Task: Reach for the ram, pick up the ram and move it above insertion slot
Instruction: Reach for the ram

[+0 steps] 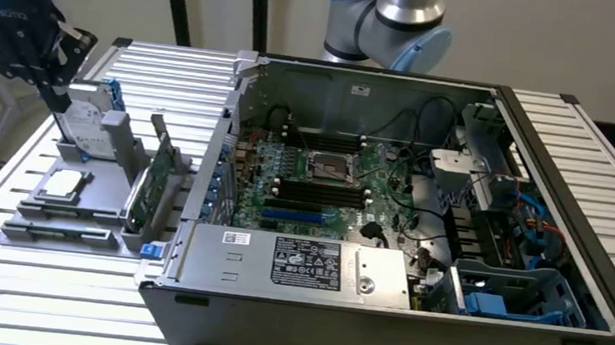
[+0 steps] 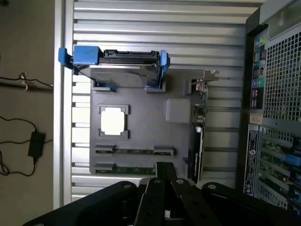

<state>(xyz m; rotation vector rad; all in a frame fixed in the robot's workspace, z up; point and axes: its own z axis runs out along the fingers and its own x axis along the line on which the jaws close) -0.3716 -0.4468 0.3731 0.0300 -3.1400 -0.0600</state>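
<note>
Wrist view: clenched, empty jaws hang above the ram point(image 2: 134, 168) nearest the holder point(image 2: 141, 132) edge.

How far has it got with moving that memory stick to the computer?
Nothing finished yet. The long thin green ram stick lies in its grey holder tray. In hand: the black gripper, shut and empty, hovers above that tray. Left: grasping it and carrying it over the black motherboard slots.
</note>
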